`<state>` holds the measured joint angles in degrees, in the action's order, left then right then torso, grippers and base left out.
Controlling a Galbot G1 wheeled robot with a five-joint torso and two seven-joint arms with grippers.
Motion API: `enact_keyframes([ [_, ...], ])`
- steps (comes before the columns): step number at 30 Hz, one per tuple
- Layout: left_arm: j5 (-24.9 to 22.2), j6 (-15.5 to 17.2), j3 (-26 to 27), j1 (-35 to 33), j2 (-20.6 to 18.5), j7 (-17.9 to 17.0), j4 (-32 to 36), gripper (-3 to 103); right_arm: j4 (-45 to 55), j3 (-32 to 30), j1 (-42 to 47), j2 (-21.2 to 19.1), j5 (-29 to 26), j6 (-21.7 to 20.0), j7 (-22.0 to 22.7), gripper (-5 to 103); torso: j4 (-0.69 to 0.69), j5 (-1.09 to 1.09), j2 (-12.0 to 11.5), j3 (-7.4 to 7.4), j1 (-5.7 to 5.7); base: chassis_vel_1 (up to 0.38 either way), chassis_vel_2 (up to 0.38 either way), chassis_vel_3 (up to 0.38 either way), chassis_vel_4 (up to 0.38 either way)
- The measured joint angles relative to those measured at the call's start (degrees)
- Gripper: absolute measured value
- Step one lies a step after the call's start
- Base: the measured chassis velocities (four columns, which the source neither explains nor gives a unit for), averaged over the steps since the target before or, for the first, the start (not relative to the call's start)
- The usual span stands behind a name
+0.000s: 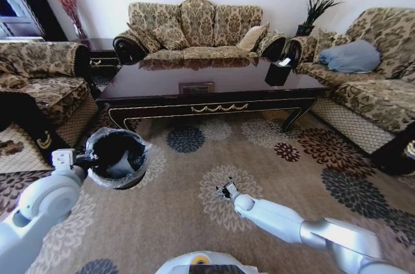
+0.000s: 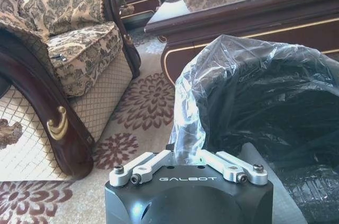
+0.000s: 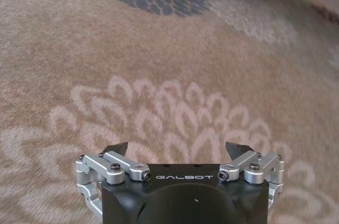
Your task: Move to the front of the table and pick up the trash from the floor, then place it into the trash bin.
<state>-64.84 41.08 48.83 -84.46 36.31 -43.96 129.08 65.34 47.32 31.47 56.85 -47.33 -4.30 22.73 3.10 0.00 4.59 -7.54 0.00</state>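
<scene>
- The left gripper (image 2: 186, 156) pinches the crinkly clear plastic liner of the small round black trash bin (image 1: 118, 156), holding the bin beside the long glossy dark wood table (image 1: 207, 92).
- The right gripper (image 3: 179, 152) hangs low over the beige flower-patterned carpet floor (image 3: 169, 54), its fingers spread wide, empty.
- No trash can be made out on the carpet.
- Judging by looks, the bin seems light; its liner thin, slippery, apt to tear, so the rim offers a surer hold.
- "GALBOT" reads on both grippers.
</scene>
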Motion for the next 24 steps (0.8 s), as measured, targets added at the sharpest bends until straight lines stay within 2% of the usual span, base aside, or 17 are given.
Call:
enact_keyframes([
  [4,0.2,0.0,-0.1,0.0,0.0,0.0,-0.2,2,1.5,-0.6,1.2,-0.6,-1.2,-0.3,0.6,100,0.00,0.00,0.0,0.00,0.00,0.000,0.000,0.000,0.000],
  [11,0.7,0.0,-0.1,-0.5,0.6,0.0,0.0,2,1.1,-0.9,2.4,-0.5,0.2,-0.6,0.7,100,-0.01,0.00,0.0,0.00,0.00,0.000,0.000,0.000,0.000],
  [21,0.7,0.0,0.2,-0.9,0.7,-0.1,0.6,2,1.1,-0.6,2.9,-0.6,1.2,-2.7,3.4,101,0.00,0.00,0.0,0.00,0.00,0.000,0.000,0.000,0.000],
  [24,0.7,0.0,0.2,-0.9,0.8,-0.1,0.6,2,1.2,-0.5,3.1,-0.7,1.2,-3.0,3.7,92,0.00,0.01,0.0,0.00,0.00,0.000,0.000,0.000,0.000],
])
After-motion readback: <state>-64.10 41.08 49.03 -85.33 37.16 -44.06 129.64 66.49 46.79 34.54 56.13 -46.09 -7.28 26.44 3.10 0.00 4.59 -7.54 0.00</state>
